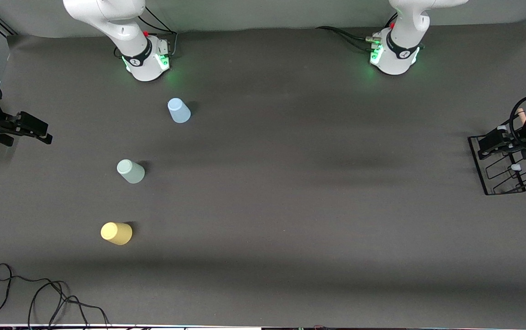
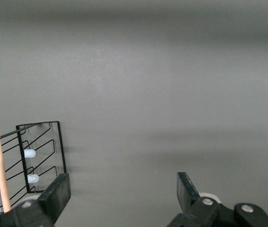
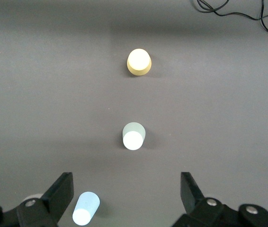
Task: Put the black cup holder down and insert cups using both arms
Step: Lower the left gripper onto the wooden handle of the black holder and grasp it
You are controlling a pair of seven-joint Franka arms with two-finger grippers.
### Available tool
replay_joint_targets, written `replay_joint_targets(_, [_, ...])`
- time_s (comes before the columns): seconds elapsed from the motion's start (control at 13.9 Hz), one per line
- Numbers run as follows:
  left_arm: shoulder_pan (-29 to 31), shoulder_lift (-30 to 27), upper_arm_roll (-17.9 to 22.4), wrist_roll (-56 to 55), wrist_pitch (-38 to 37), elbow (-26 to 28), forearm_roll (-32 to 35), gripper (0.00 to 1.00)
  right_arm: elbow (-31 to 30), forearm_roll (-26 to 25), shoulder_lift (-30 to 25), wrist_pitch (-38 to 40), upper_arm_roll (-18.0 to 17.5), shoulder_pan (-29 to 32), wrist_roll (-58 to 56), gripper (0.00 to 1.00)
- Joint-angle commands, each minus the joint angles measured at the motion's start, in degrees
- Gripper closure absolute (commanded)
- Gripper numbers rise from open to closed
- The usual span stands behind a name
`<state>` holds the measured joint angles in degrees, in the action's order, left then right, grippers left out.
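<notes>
Risk: black cup holder [image 1: 496,167] at surface [image 1: 290,183] edge, left-arm end, under left gripper [image 2: 122,194], jaws wide, empty, could tip if handle [image 2: 0,170] caught off-ctr; right gripper [image 3: 127,196] wide, empty, waiting over blue cup [image 1: 179,110], w/ mint [image 1: 130,171], yellow [image 1: 116,233] progressively nearer cam.

Counter [image 1: 290,206]: flat, covered in dark grey matte sheet. Three small tapered plastic cups stand upside down toward the right arm's end, well apart, in a slanted row: light blue cup [image 1: 179,110] farthest from the front camera, pale mint green cup [image 1: 130,171] between, yellow cup [image 1: 116,233] nearest. Black wire rack with light-wood bar handle [image 1: 503,167] sits at the left arm's edge. Loose black cable [image 1: 38,293] lies at the near corner, right arm's end.
</notes>
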<state>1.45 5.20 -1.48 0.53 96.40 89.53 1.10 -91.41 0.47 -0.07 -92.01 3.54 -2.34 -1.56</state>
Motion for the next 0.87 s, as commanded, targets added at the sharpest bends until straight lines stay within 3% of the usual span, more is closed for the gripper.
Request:
replay_joint_targets(0.0, [-0.14,-0.01,0.25,0.79,0.55,-0.06,-0.22,0.0,-0.08,0.85,-0.99,0.08,0.24,0.05,-0.37,0.0])
replay_joint_targets(0.29, [1.44,0.68,0.87,3.75,1.68,-0.58,-0.13,0.0,0.01,1.11,-0.64,-0.01,0.24,0.05,-0.03,0.0])
replay_joint_targets(0.79, [14.08,5.34,0.87,11.4,5.03,0.03,0.75,0.02,-0.26,0.5,-0.9,-0.36,0.24,-0.04,-0.02,0.0])
